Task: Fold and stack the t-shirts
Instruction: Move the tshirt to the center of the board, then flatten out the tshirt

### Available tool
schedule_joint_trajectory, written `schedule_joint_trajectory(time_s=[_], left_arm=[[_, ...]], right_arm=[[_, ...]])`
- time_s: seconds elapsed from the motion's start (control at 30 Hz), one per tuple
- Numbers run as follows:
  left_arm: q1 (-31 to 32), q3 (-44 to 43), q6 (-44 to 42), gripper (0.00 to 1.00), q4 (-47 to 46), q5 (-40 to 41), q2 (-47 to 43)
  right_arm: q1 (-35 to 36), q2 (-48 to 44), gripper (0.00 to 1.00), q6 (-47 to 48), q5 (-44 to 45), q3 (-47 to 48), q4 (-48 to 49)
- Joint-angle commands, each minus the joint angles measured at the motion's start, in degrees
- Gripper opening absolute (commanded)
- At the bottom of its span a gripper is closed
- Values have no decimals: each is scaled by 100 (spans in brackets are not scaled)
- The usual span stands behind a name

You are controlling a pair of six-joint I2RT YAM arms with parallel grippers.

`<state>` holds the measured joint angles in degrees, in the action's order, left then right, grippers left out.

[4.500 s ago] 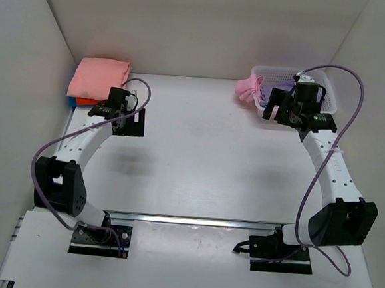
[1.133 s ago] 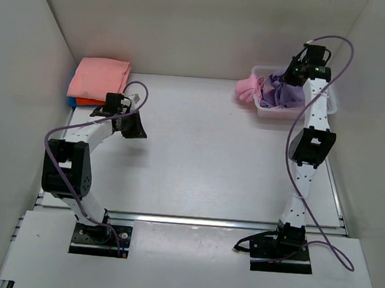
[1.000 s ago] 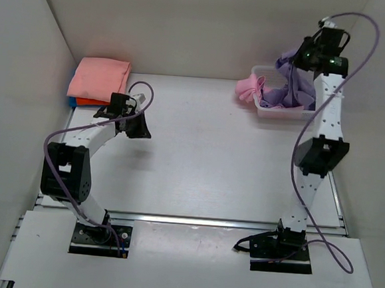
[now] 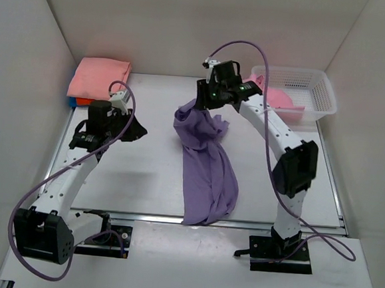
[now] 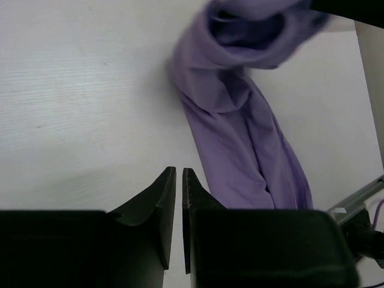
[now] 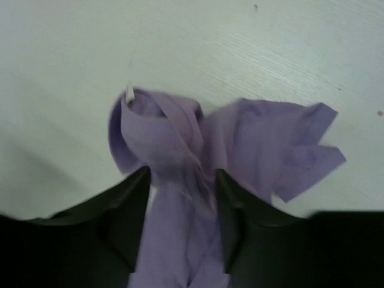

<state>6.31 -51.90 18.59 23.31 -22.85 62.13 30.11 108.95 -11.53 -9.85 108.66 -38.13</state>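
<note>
Lavender tee point(image 4: 207, 172): unfolded, long crumpled strip mid-table. Salmon tee point(image 4: 101, 77): folded far-left atop orange tee point(image 4: 82, 101). Light-pink tee point(image 4: 277, 97): crumpled far-right.

No words, brand names, numbers or signs can be read in any view. A small white tag point(image 6: 129, 94) on the lavender-purple t-shirt point(image 6: 258, 144) shows no legible print.

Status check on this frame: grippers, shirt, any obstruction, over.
Left gripper shut, empty. Right gripper jaws apart, lavender t-shirt bunched between them, grip unclear. Shirt trails unfolded across table centre. Nothing in the way.
</note>
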Motion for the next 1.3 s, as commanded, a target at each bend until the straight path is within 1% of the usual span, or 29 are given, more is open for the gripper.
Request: schedule_joint_trajectory(time_s=[0.0, 0.03, 0.07, 0.13, 0.2, 0.23, 0.27, 0.3, 0.33, 0.4, 0.53, 0.6, 0.63, 0.7, 0.73, 0.87, 0.9, 0.97, 1.07, 1.17, 1.27], left_arm=[[326, 92, 172, 22, -72, -26, 290], [458, 127, 267, 24, -116, -79, 387], [546, 214, 407, 24, -299, -149, 466], [844, 346, 653, 23, -633, -184, 555], [1161, 426, 1023, 23, -1142, -132, 773], [1319, 435, 1111, 22, -1179, -158, 835], [1434, 452, 1207, 23, -1354, -97, 993], [1478, 479, 1382, 25, -1547, -192, 1133], [1487, 488, 1436, 26, -1645, -237, 1222], [1461, 488, 1665, 25, -1908, -264, 1450], [1601, 163, 1709, 25, -2023, 69, 1819], [1611, -126, 1674, 31, -1997, 201, 2012], [1593, -214, 1648, 35, -1988, 254, 2162], [1576, -548, 1604, 39, -1883, 359, 2408], [1532, -602, 1569, 39, -1874, 360, 2575], [1479, -1058, 1578, 41, -1865, 369, 3058], [1566, -1172, 1560, 42, -1891, 369, 3121], [1654, -1410, 1674, 41, -1909, 317, 3497], [1821, -1629, 1727, 42, -1865, 334, 3692], [1953, -1692, 1806, 42, -1900, 352, 3824], [1927, -1640, 1920, 41, -1979, 246, 3877]], right_arm=[[-13, 371, 48, 116, 613, 1304, -842], [-75, 486, 55, 125, 729, 1385, -932], [-84, 487, 58, 125, 904, 1342, -994], [-224, 338, 59, 168, 1124, 939, -820], [-373, -117, 60, 46, 1205, 37, -391], [-496, -267, 58, 28, 1039, -472, -75], [-610, -469, 56, -68, 907, -747, 120], [-838, -680, 55, -156, 627, -1263, 409], [-909, -777, 52, -209, 546, -1617, 603], [-1112, -988, 49, -341, 248, -2109, 832], [-1463, -1104, 51, -402, -236, -2963, 1526], [-1604, -1016, 51, -455, -577, -3139, 1799], [-1683, -894, 51, -464, -771, -3106, 1905], [-1719, -666, 51, -499, -887, -3027, 1975], [-1771, -525, 51, -491, -948, -2922, 1985], [-1789, -94, 48, -455, -931, -2631, 2072], [-1815, -6, 47, -455, -940, -2622, 2116], [-1921, 415, 46, -517, -1028, -2316, 2169], [-2009, 864, 46, -483, -1247, -1990, 2161], [-2035, 1250, 46, -403, -1537, -1630, 2161], [-2053, 1532, 44, -307, -1704, -1304, 1968]])
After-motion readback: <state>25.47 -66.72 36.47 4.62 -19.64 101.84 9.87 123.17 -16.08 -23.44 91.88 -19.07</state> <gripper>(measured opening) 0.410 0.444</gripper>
